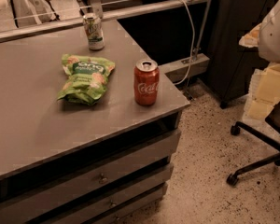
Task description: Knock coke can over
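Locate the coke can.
In the camera view, the coke can stands upright by the table edge, right of the green snack bag. The claw is not in view.

Coke can: glossy red painted metal, bare silver lid. Pale green can: metal too, duller sheen. Snack bag: crinkled shiny plastic film. Tabletop: smooth, matt grey. Floor: hard, speckled. My arm shell: smooth white plastic. My gripper's out of frame.

place: office | drawer desk | wheeled office chair | speckled floor | hanging cable
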Robot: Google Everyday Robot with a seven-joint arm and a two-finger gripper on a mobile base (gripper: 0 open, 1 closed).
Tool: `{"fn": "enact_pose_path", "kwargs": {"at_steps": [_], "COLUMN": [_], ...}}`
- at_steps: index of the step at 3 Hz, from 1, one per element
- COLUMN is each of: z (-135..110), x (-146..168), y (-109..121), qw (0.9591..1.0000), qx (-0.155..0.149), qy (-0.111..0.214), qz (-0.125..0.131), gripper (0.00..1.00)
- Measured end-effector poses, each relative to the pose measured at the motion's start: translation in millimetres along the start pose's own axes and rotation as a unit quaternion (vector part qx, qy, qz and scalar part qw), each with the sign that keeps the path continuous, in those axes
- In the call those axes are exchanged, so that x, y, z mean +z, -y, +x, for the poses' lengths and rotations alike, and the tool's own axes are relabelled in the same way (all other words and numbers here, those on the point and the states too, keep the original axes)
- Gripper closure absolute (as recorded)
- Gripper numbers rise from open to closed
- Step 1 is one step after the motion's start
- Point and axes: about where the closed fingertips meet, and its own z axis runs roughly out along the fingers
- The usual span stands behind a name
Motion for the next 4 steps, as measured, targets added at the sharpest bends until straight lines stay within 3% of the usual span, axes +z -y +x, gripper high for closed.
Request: {"fn": "enact_pose_path", "kwargs": {"at_steps": [1,2,3,4], "z": [0.0,-23.8,-105.4,-154.9], "x": [0.0,3.9,17.1,39.2], "y": [0.0,16.6,53.3,61.9], "qw": [1.0,0.9987,0.9823,0.9598], "qx": [0.0,0.002,-0.051,-0.075], "qy": [0.0,0.048,0.179,0.27], "qz": [0.0,0.016,0.023,-0.017], "gripper": [0.0,0.0,0.0,0.0]}}
